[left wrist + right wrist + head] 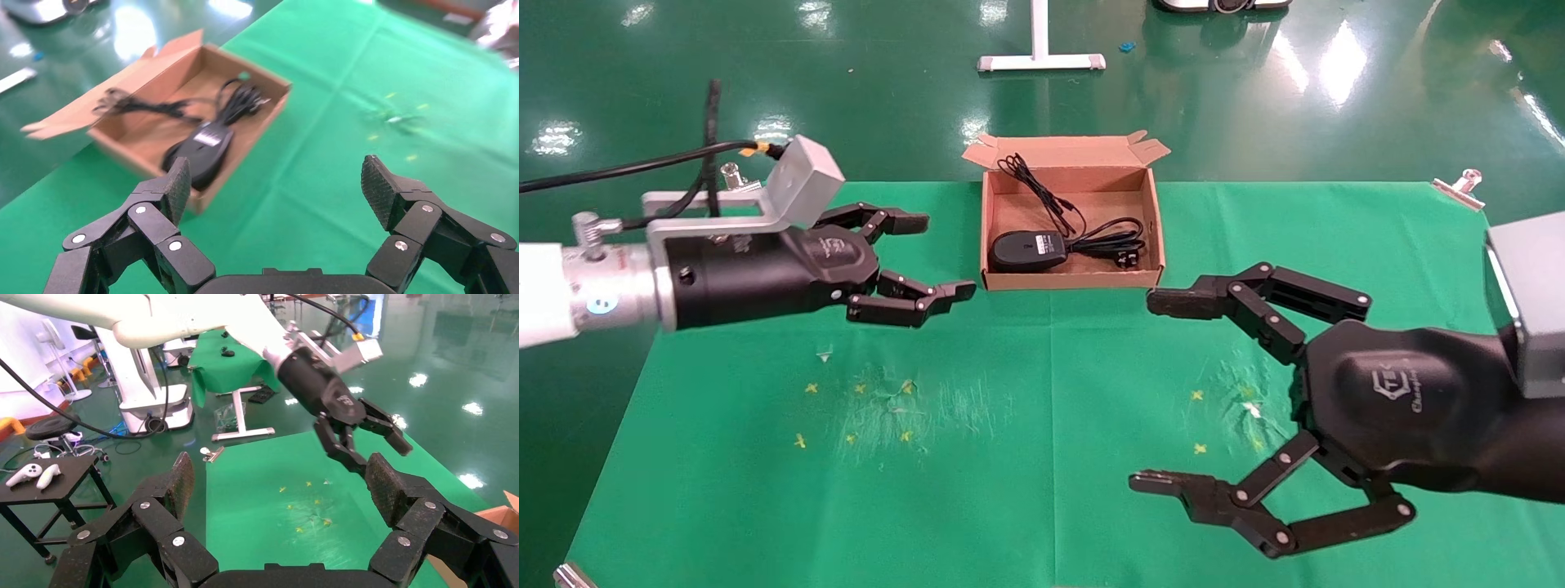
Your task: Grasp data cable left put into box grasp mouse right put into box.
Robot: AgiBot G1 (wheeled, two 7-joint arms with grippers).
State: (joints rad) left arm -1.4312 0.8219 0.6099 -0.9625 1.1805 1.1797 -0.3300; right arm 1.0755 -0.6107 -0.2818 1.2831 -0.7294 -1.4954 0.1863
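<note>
Mouse (1027, 250), data cable (1109, 242) inside box (1068, 280)

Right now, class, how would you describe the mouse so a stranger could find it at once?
On the green table an open cardboard box sits at the far edge. The mouse lies in its front left corner: a black oval with a pale label, unlike the looped data cable beside it.

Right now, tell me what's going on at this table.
Nothing is being handled. The mouse and the data cable both lie inside the open box at the far middle of the green table. The left gripper hovers open and empty to the box's left. The right gripper hovers open and empty nearer the robot, to the box's right. The packing looks done.
</note>
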